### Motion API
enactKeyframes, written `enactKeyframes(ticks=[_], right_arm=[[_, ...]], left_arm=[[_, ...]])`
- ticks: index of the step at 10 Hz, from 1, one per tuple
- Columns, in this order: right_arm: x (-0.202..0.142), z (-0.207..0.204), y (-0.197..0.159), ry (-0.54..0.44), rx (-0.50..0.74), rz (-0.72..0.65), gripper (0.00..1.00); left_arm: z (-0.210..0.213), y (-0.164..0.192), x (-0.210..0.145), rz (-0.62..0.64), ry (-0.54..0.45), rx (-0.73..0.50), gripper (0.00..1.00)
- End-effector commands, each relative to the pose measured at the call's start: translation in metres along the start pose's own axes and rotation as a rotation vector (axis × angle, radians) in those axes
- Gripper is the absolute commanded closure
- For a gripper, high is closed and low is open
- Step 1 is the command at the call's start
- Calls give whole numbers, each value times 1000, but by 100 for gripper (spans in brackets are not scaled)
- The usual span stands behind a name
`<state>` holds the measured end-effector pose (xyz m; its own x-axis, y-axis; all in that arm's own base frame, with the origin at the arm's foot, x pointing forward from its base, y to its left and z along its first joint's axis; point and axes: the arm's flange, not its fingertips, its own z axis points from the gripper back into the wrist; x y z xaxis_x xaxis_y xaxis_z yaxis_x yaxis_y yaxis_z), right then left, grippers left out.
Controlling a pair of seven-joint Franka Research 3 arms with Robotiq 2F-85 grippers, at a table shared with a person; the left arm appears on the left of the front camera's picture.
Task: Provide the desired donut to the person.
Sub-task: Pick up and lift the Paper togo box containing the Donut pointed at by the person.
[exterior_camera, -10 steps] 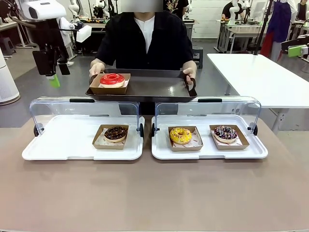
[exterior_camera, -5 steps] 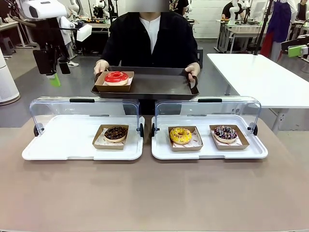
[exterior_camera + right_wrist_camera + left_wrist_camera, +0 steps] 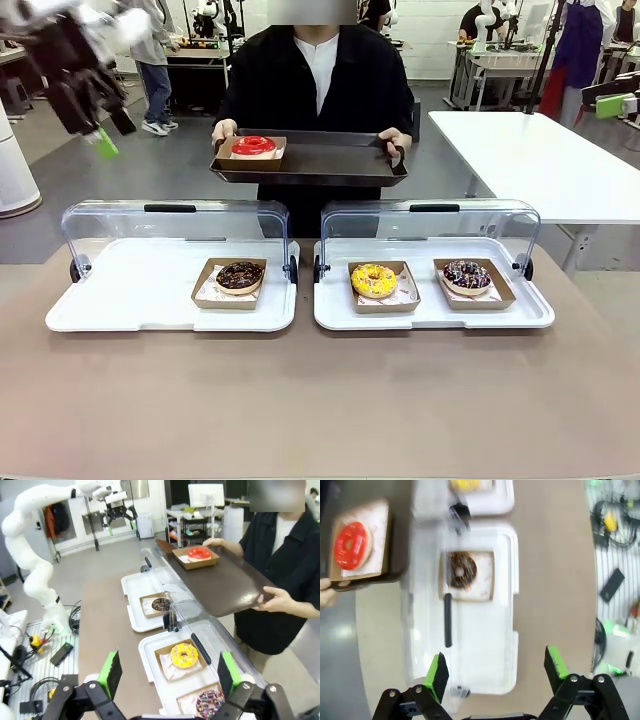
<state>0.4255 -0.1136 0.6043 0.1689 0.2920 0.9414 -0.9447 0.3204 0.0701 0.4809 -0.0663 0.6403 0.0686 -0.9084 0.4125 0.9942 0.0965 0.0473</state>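
the person (image 3: 320, 80), in a black top over a white shirt, stood at the 12 o'clock side of the table (image 3: 320, 410), holding a dark serving tray (image 3: 335, 160) level by its ends. a red-glazed donut (image 3: 253, 146) lay flat in a brown paper tray (image 3: 226, 151) at the serving tray's 9 o'clock end.

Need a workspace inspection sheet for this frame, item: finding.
Surface: brown table bearing left case and right case, both with clear lids raised.
Job's things: person holds dark tray with red donut; chocolate donut in left case; yellow donut and sprinkled donut in right case.
Clutter: nothing seen.
Pincers: left pincer open, empty, held high; right pincer open, empty.
Cables: loose cables off the table edge, robot's side.
Surroundings: white table; other people behind.
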Motion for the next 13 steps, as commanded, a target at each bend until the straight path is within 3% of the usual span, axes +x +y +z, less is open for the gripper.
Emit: enactKeyframes(ticks=[1, 4, 7, 9, 13], right_arm=[[2, -2, -1, -19, 4, 3, 0], [2, -2, -1, -19, 4, 3, 0], [2, -2, -1, -19, 4, 3, 0], [2, -2, -1, -19, 4, 3, 0], [2, -2, -1, -19, 4, 3, 0]], left_arm=[[15, -2, -90, 80, -304, 1, 0], [16, -12, -187, 253, -539, -19, 0], [12, -27, -240, 241, -660, 94, 0], [19, -33, -258, 217, -713, 106, 0], [59, -15, -250, 100, -736, 73, 0]])
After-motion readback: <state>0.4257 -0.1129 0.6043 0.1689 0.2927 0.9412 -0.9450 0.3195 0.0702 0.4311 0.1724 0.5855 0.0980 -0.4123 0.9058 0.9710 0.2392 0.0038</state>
